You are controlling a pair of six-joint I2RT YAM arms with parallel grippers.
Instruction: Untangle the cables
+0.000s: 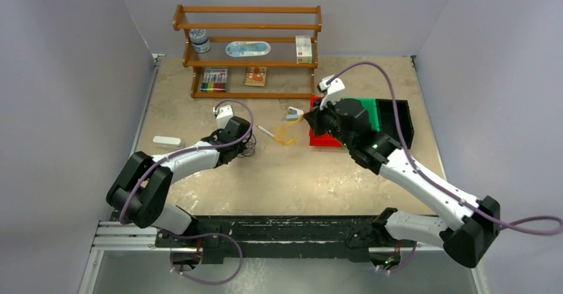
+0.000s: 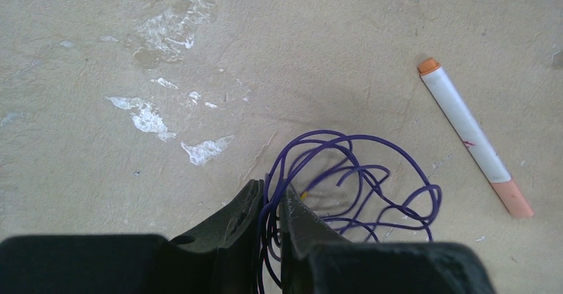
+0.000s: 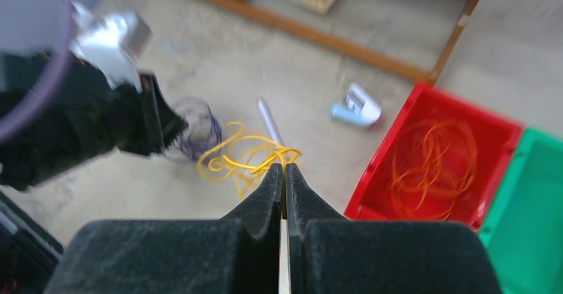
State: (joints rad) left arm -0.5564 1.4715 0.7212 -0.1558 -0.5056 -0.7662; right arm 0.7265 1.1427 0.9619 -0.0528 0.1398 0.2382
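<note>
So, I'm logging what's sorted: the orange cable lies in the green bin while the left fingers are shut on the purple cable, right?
Not quite: the orange cable lies in the red bin, not the green one, as the right wrist view shows. The left fingers are not yet shut on the purple cable.

A: Entry: purple cable [image 2: 352, 174]?
B: Near strands hidden between the fingers of left gripper [image 2: 272, 189]; they run off the bottom edge.
A: Entry: red bin [image 1: 317, 138]?
B: Top view: largely covered by right arm [image 1: 411, 168].
A: Entry: green bin [image 3: 531, 208]?
B: Cropped at right edge.
A: Entry: shelf [image 3: 332, 40]?
B: Blurred; upper tiers cut off; contents illegible.
A: Entry: left arm [image 3: 66, 121]?
B: Right wrist view: smeared, detail lost.
</note>
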